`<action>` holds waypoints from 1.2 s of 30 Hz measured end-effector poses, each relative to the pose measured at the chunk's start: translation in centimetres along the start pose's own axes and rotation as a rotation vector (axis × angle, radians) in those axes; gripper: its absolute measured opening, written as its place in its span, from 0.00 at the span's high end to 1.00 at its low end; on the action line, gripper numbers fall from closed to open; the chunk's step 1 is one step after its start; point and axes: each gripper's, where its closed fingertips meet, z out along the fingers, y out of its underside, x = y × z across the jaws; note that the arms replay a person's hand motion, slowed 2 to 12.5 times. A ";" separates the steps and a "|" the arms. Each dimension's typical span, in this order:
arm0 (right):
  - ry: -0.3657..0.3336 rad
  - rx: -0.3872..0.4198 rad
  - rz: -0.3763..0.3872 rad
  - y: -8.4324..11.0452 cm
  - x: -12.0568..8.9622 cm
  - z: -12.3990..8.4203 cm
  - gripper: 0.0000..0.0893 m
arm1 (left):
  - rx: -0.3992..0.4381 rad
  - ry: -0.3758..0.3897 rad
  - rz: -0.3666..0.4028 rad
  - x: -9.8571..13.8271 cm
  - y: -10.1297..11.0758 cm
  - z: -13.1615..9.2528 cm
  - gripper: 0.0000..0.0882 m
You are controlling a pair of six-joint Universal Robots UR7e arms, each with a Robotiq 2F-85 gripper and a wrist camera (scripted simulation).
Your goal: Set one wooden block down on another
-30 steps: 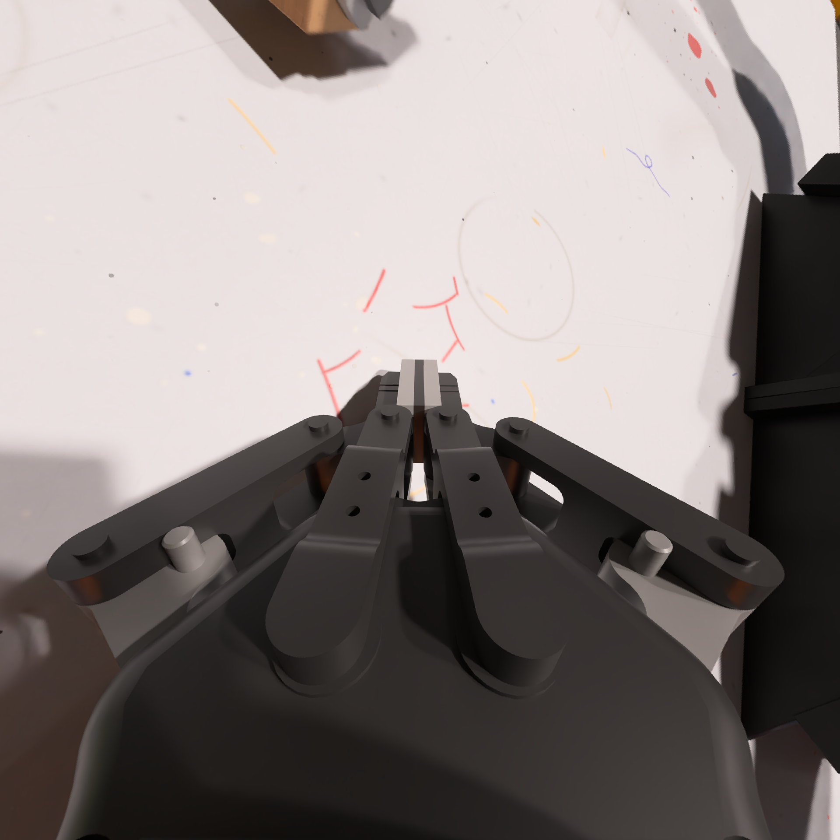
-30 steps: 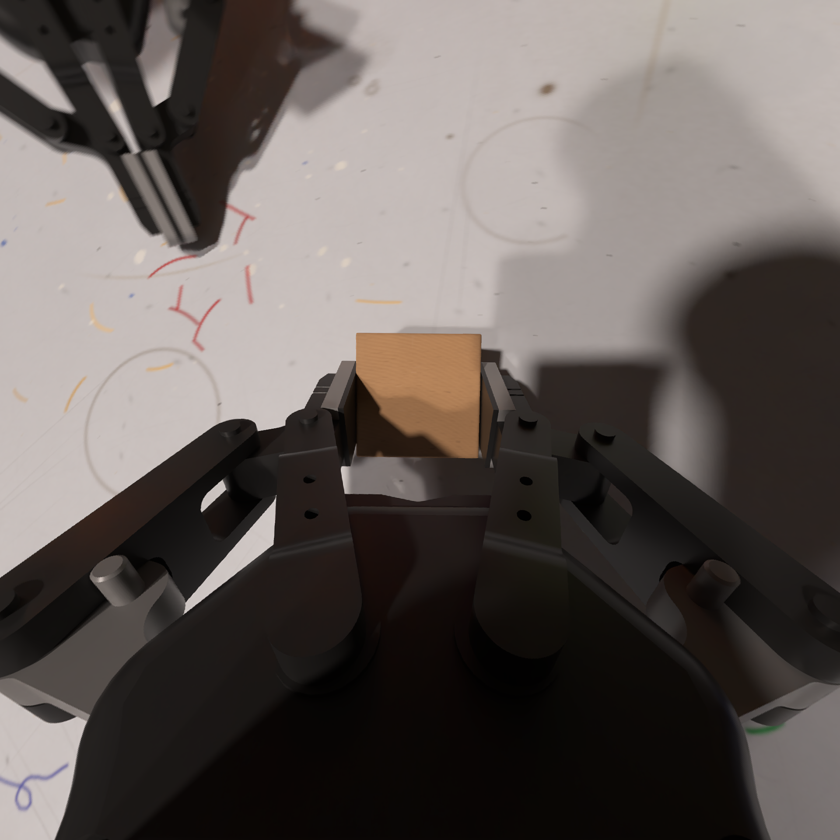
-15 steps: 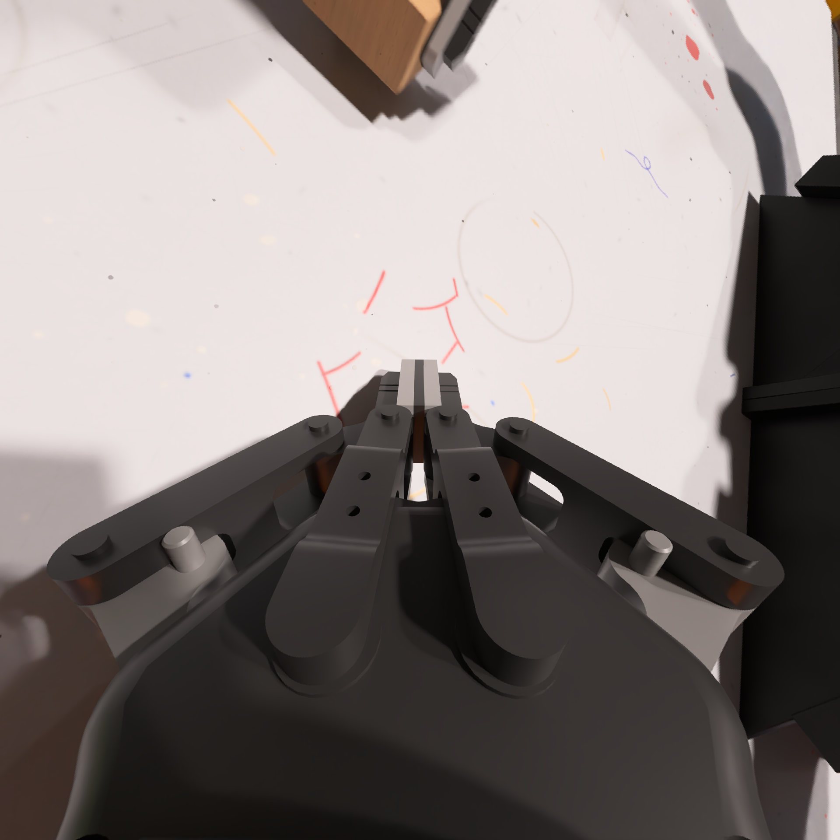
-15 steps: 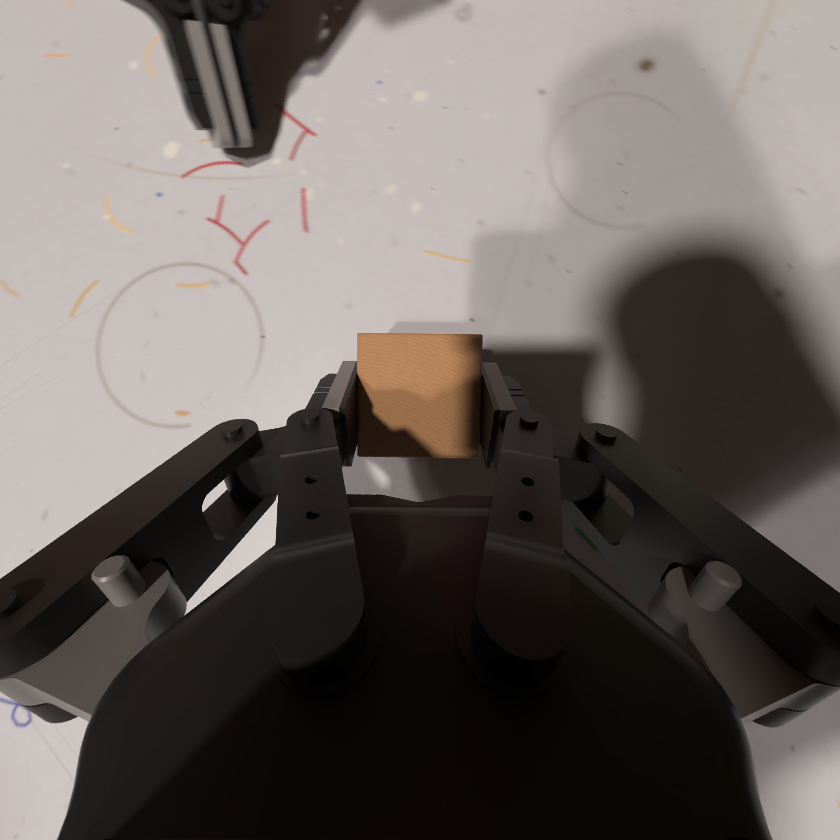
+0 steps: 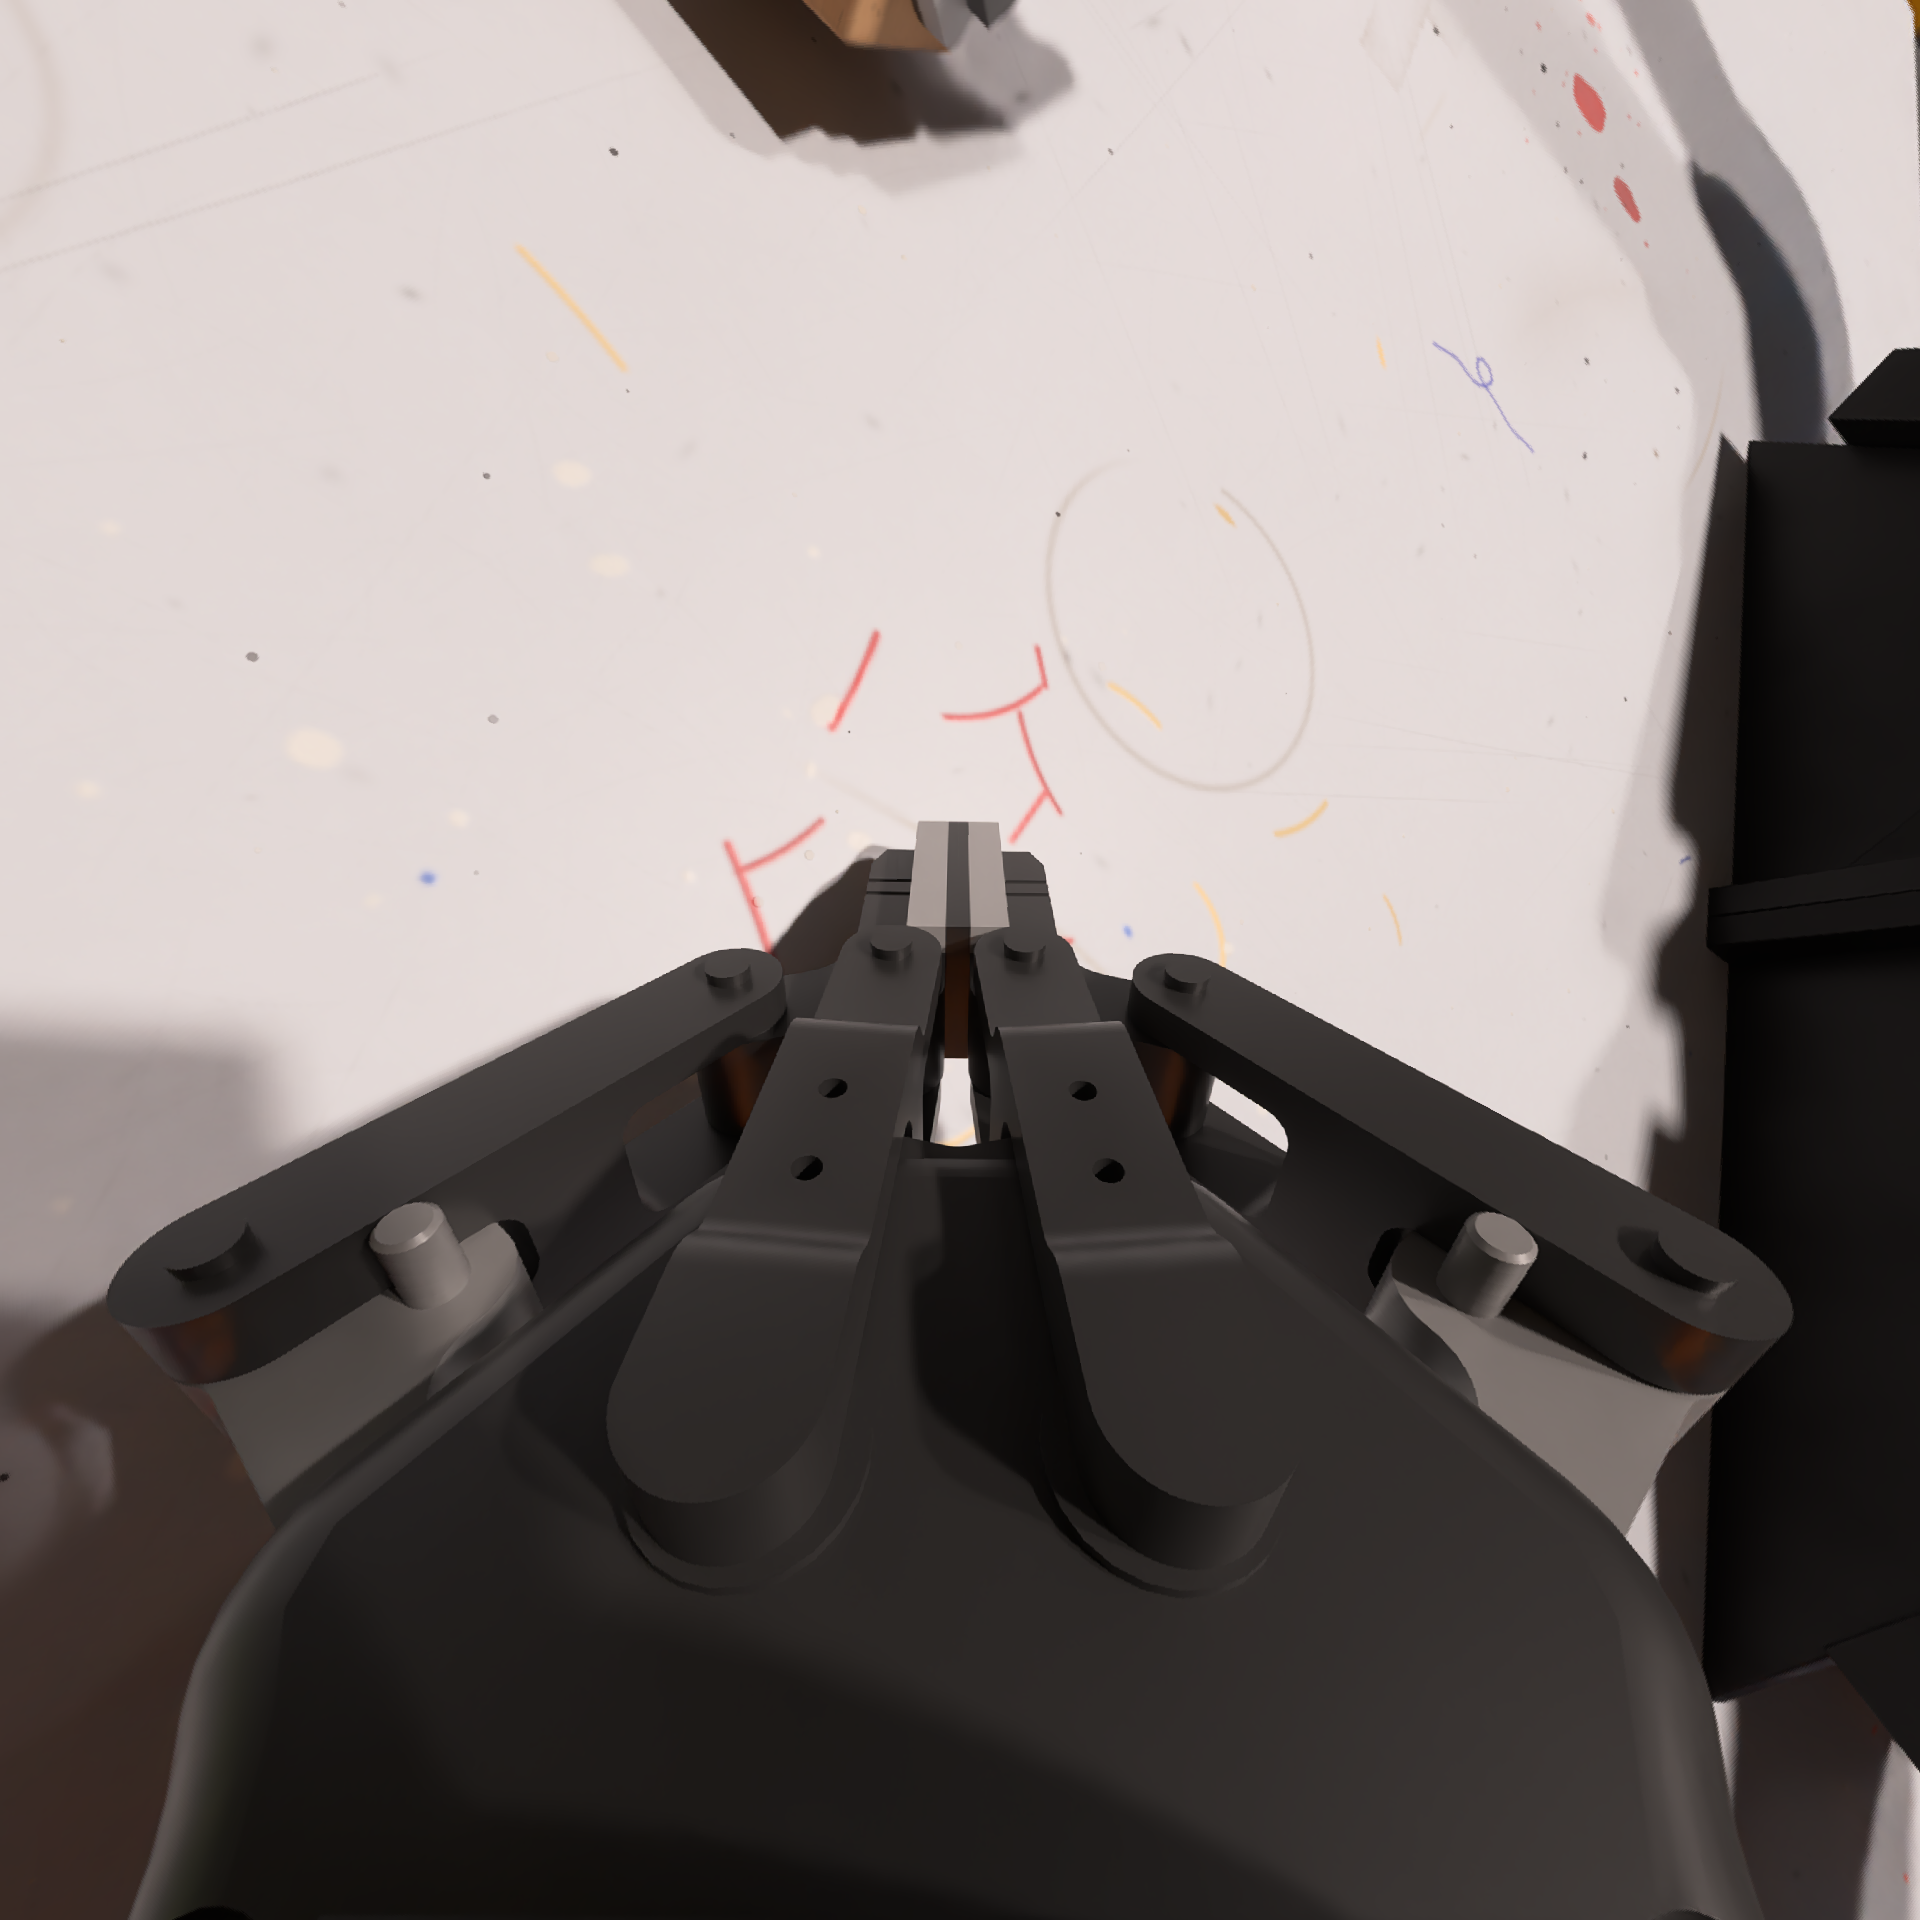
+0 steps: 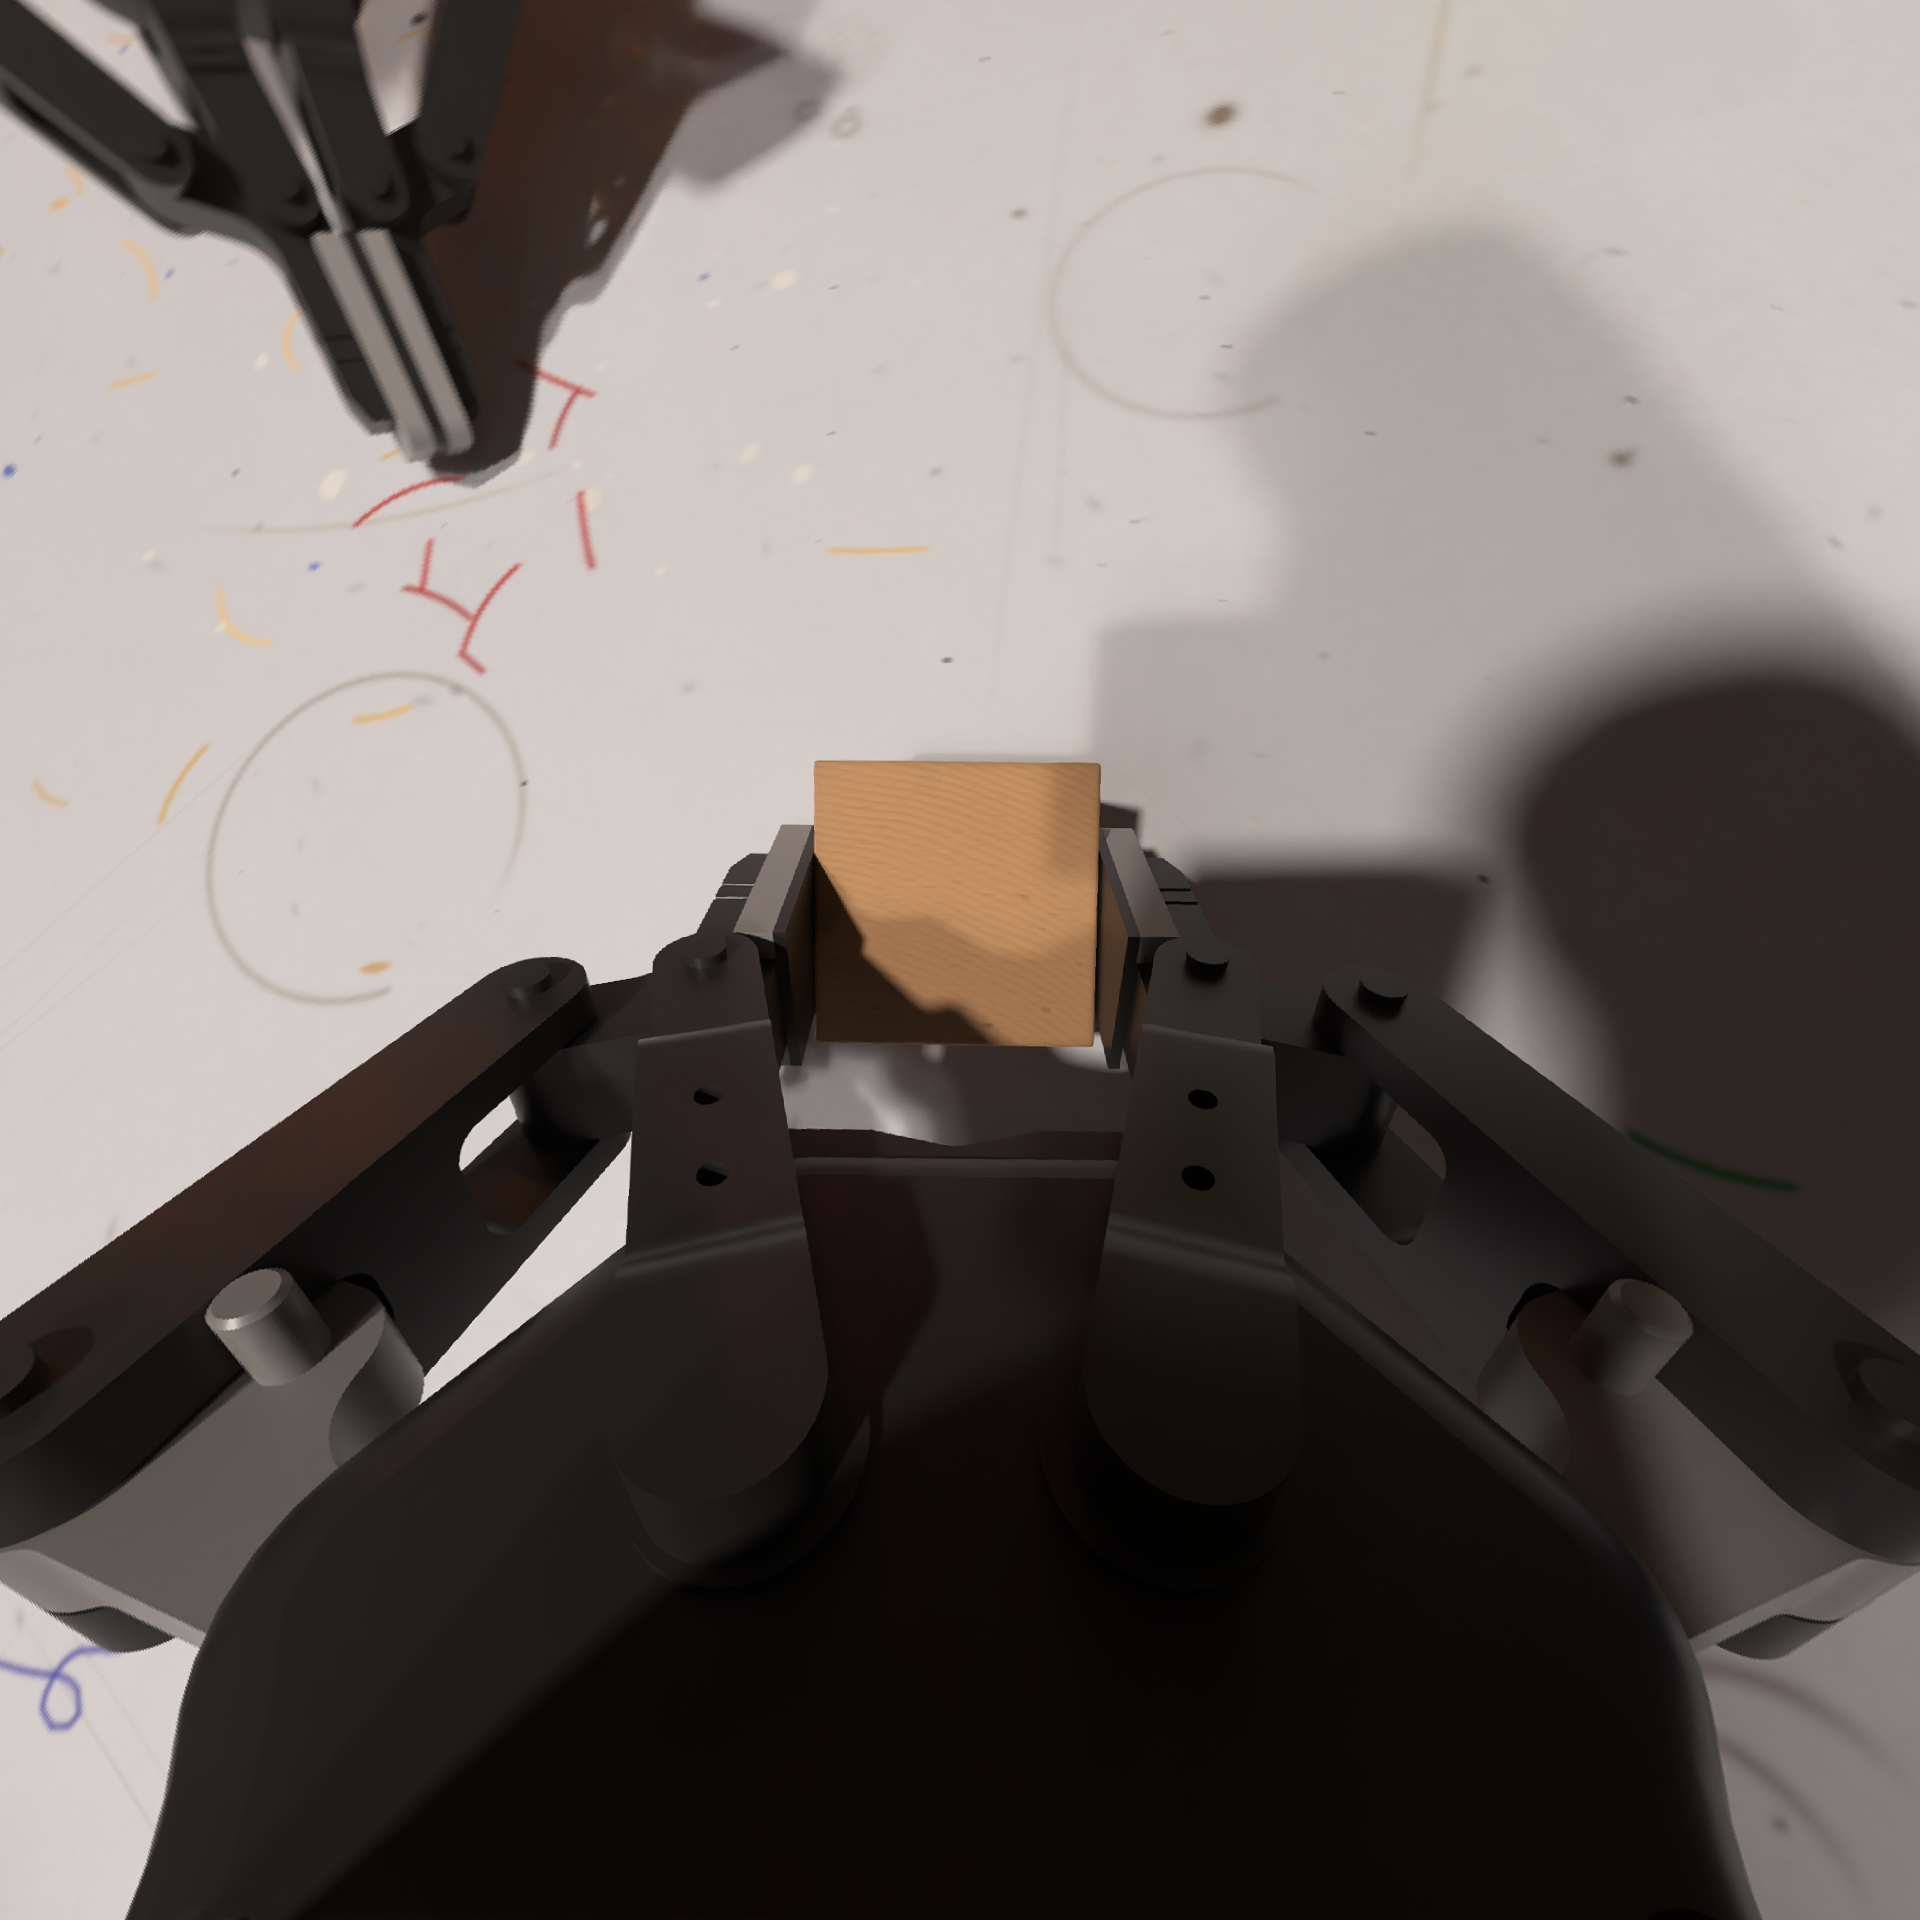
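Note:
A light wooden block (image 6: 956,894) sits between the fingers of my right gripper (image 6: 956,914), which is shut on its two sides and holds it over the white table (image 6: 1039,468). A corner of the same block (image 5: 873,26) shows at the top edge of the left wrist view, with its shadow on the table beside it. My left gripper (image 5: 956,873) is shut and empty, low over red marks on the table. It also shows at the top left of the right wrist view (image 6: 400,353). No second block is in view.
A large black body (image 5: 1829,1039) stands along the right edge of the left wrist view. The table bears pen marks, faint circles and dark shadows of the arms.
The right gripper has shifted over the table with the block held the same way. In the left wrist view the block came further in, then drew back to the top edge. The left gripper has not moved.

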 end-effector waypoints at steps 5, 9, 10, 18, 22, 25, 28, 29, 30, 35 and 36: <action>-0.032 -0.050 -0.112 0.1 -2.3 0.4 0.51 | 0.001 0.000 0.001 0.0 0.0 0.0 1.00; -0.006 -0.109 -0.168 0.4 -2.7 0.3 0.51 | -0.001 0.003 0.000 0.0 0.0 0.0 1.00; 0.005 -0.123 -0.173 0.4 -2.7 0.2 0.51 | -0.002 0.004 0.000 0.0 0.0 0.0 1.00; 0.155 -0.149 -0.108 1.2 0.3 -1.4 0.51 | -0.005 0.010 -0.001 0.0 -0.1 0.1 1.00; 0.202 -0.102 -0.014 1.9 1.8 -2.3 0.51 | -0.005 0.010 0.000 0.0 -0.1 0.1 1.00; 0.185 -0.050 0.072 2.2 2.2 -2.7 0.51 | -0.004 0.007 -0.001 0.0 -0.1 0.1 1.00; 0.153 0.001 0.127 2.1 2.2 -2.7 0.51 | -0.002 0.003 -0.001 0.0 -0.1 0.1 1.00; 0.144 0.015 0.132 2.1 2.0 -2.6 0.51 | -0.001 0.002 -0.001 0.0 -0.1 0.1 1.00; 0.135 0.024 0.130 2.1 1.8 -2.5 0.51 | 0.000 0.000 0.000 0.0 -0.1 0.1 1.00; 0.055 -0.007 0.032 2.4 -0.7 -2.2 0.51 | 0.001 -0.003 0.001 0.0 -0.1 0.1 1.00; 0.035 -0.022 0.010 2.5 -1.3 -2.2 0.51 | 0.001 -0.003 0.001 0.0 -0.1 0.1 1.00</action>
